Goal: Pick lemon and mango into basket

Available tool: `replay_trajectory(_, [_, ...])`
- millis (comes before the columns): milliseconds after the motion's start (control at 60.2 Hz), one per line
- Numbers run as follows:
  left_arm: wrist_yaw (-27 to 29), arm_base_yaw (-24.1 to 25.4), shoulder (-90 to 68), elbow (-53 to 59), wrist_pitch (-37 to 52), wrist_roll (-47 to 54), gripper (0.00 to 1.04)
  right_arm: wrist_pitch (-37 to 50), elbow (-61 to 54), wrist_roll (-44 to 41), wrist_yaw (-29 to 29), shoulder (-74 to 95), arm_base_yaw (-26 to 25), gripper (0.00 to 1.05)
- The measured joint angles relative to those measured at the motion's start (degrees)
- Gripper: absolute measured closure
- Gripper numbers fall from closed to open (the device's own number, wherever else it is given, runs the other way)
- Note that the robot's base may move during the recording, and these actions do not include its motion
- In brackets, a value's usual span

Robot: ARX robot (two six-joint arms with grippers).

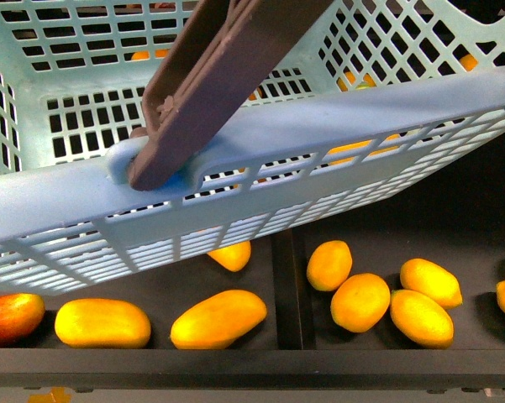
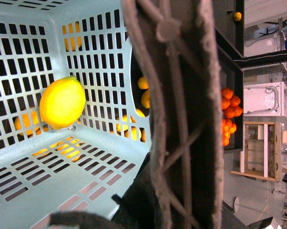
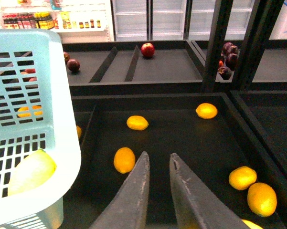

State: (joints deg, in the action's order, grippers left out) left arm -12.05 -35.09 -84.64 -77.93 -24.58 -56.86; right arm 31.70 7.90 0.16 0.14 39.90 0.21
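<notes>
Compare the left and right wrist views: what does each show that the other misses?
Only the left wrist view: the brown handle up close and a heap of oranges beyond it. Only the right wrist view: the right gripper, fingers apart and empty, above a black bin, plus a red apple on a shelf behind. Both: the teal basket with a yellow fruit inside, clearly the lemon in the left wrist view, pale against the lattice in the other, and loose yellow fruits outside it.

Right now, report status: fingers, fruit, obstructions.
Right fingers open, empty. Left closed on the basket's handle. One lemon in the basket; red mango unpicked, front view lower left. The basket blocks much of front view.
</notes>
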Motion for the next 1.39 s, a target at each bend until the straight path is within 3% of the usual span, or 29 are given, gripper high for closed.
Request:
replay_trajectory(183, [0.02, 0.00, 0.00, 0.00, 0.00, 0.00, 0.99, 0.00, 0.00, 0.00, -0.02, -0.13, -0.02, 0.47])
replay_trajectory(448, [0.00, -0.02, 0.00, 0.00, 0.00, -0.04, 0.99, 0.00, 0.00, 0.02, 0.04, -0.15, -0.02, 0.07])
replay_trajectory(1395, [-1.22, 0.17, 0.02, 0.37, -0.20, 1.33, 0.99, -0.07, -0.17, 0.00, -0.50, -0.24, -0.13, 0.09])
